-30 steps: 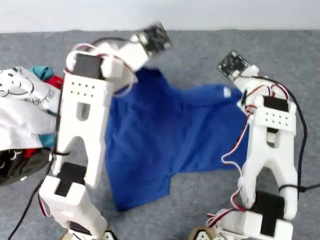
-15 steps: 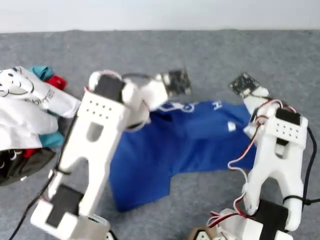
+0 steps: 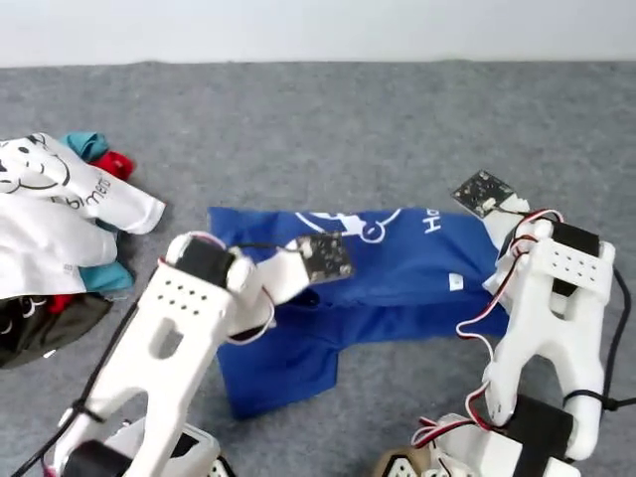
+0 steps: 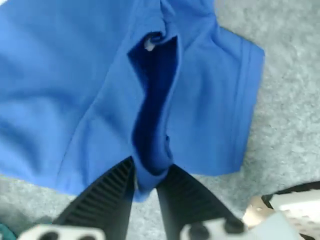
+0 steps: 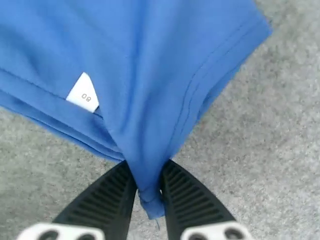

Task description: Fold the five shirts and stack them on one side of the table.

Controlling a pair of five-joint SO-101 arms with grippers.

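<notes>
The blue short-sleeved cloth shirt [image 3: 397,268] lies across the middle of the grey felt-covered table [image 3: 348,119], folded over on itself, and we hold it at both ends. Nearest us, one lobe of that shirt sticks out toward the arms' bases, flat on the felt. Just beyond it, our white left arm [image 3: 169,338] leans over the shirt's near edge. Its black ribbed left gripper [image 4: 150,167] is clenched on a pinched ridge of blue cloth, with a short sleeve [image 4: 235,100] spread on the felt just beside the pinch. At the shirt's other end our white right arm [image 3: 547,298] stands over the hem. There the black ribbed right gripper [image 5: 147,167] is clamped tight on a bunched corner of the same shirt, the cloth fanning away from the jaws. A small white sewn-in label [image 5: 82,95] shows on the fabric near that corner. Along the shirt's far edge runs white printed lettering [image 3: 348,224]. Off the left arm's side of the shirt, apart from it, sits a loose heap. It has a crumpled black garment [image 3: 30,328] at the near end, a white shirt with a black cartoon drawing [image 3: 50,209] over the middle, and bits of teal cloth [image 3: 84,144] and red cloth [image 3: 114,161] at the far end. Beyond the shirt, the felt runs up to a pale wall [image 3: 318,30].
</notes>
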